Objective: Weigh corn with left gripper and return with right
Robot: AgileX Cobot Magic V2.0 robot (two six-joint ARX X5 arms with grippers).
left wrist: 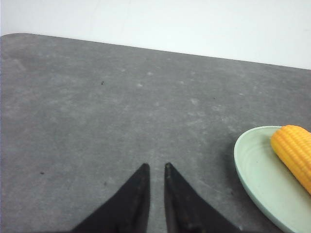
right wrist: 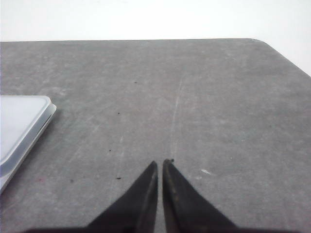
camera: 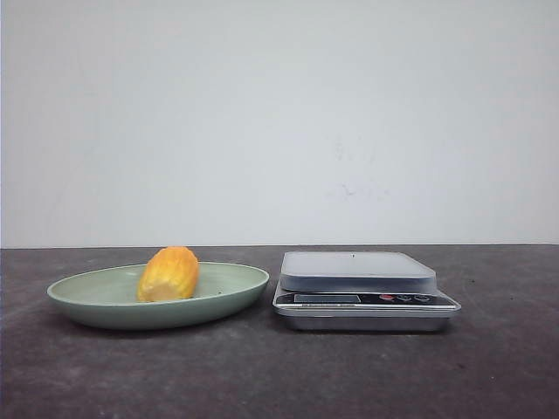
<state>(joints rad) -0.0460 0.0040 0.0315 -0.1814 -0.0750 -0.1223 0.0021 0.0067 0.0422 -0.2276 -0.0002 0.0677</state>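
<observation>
The corn (camera: 169,274), a stubby yellow-orange cob, lies in a pale green oval plate (camera: 240,281) on the left of the dark table. A silver kitchen scale (camera: 358,271) stands just right of the plate, with nothing on its platform. Neither gripper shows in the front view. In the left wrist view my left gripper (left wrist: 156,166) is shut and empty over bare table, with the plate (left wrist: 252,170) and corn (left wrist: 294,148) off to one side. In the right wrist view my right gripper (right wrist: 160,161) is shut and empty, with a corner of the scale (right wrist: 22,126) at the frame edge.
The dark grey table (camera: 489,367) ends at a white wall behind. The table's rounded far corners show in both wrist views.
</observation>
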